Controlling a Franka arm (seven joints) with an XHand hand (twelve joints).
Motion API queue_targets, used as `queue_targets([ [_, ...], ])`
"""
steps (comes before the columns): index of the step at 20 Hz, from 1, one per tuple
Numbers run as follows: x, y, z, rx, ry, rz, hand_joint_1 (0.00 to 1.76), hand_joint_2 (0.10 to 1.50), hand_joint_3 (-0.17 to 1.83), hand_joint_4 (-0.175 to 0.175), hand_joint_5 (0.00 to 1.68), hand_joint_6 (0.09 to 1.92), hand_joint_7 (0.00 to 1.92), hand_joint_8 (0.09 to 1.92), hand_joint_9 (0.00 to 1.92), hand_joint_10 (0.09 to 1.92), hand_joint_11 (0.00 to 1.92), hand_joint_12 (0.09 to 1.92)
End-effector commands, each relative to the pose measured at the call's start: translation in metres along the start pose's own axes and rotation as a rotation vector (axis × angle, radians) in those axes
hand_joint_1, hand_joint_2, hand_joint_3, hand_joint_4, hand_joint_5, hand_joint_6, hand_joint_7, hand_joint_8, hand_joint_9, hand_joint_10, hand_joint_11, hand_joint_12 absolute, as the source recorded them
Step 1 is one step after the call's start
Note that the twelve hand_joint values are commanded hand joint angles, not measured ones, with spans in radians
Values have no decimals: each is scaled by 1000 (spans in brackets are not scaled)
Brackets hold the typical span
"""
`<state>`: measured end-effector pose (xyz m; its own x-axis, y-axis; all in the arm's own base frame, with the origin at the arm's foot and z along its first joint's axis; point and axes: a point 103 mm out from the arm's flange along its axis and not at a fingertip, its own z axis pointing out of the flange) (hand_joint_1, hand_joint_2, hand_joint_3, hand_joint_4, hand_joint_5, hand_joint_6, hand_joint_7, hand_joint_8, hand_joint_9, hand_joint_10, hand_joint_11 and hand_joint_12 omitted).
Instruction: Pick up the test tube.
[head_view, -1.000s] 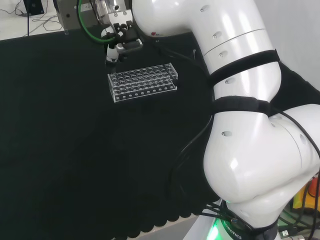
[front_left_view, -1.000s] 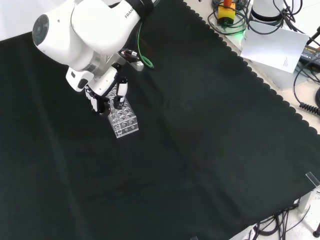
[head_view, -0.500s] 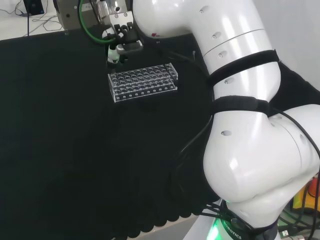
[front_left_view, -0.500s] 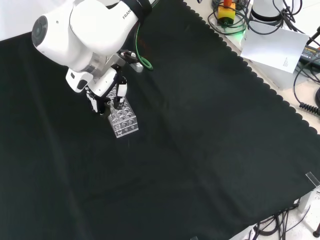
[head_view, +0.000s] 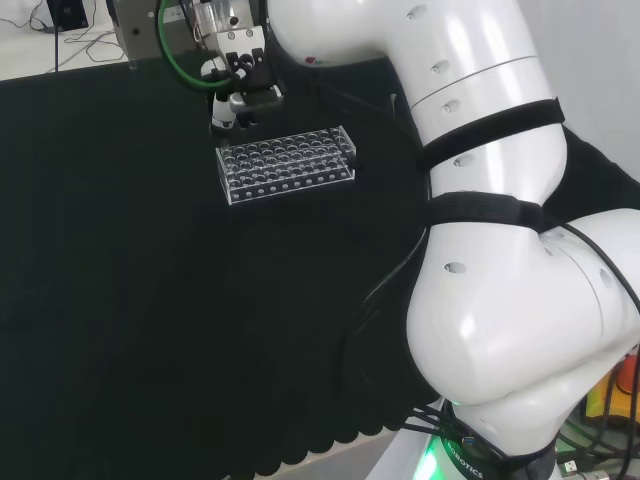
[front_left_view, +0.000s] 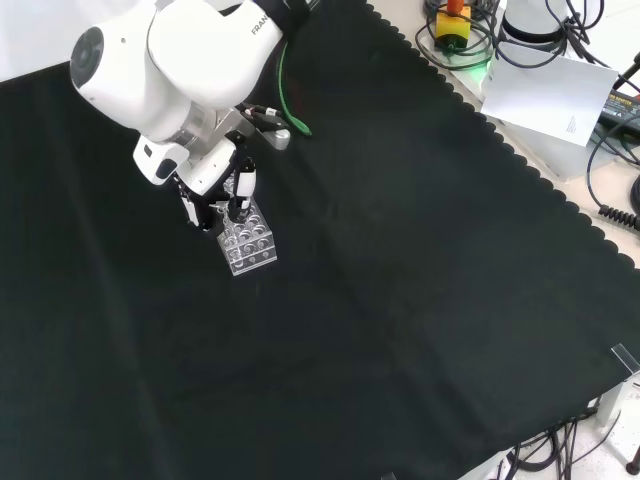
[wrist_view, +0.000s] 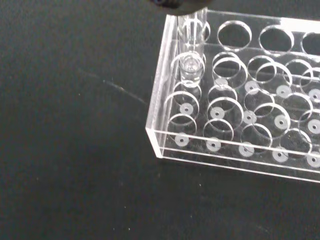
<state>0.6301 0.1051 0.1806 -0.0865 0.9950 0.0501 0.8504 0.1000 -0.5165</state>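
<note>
Fingers of your hand pinch the clear test tube, its rounded bottom inside the rack.

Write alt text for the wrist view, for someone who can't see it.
A clear test tube hangs upright with its rounded bottom down through a hole near one end of a clear plastic rack, its top running up to a dark part of the hand. The rack's other visible holes are empty; it sits on black cloth.
</note>
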Motion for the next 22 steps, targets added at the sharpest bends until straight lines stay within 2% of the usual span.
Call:
queue_targets([
  [1,3,-3,-13,-143,67,-1,1420,1058,-175,-175,1294,177,1264,766,1322,604,1377,797],
  [4,2,-4,-15,-167,94,-7,1427,1052,-175,-175,1333,87,1282,747,1332,582,1422,772],
  [16,-4,-9,-21,-151,100,-16,1430,1044,-175,-175,1354,87,1309,700,1359,534,1447,747],
  [22,-7,-16,-37,-160,122,-19,1431,1041,-175,-175,1358,87,1320,679,1369,513,1450,743],
])
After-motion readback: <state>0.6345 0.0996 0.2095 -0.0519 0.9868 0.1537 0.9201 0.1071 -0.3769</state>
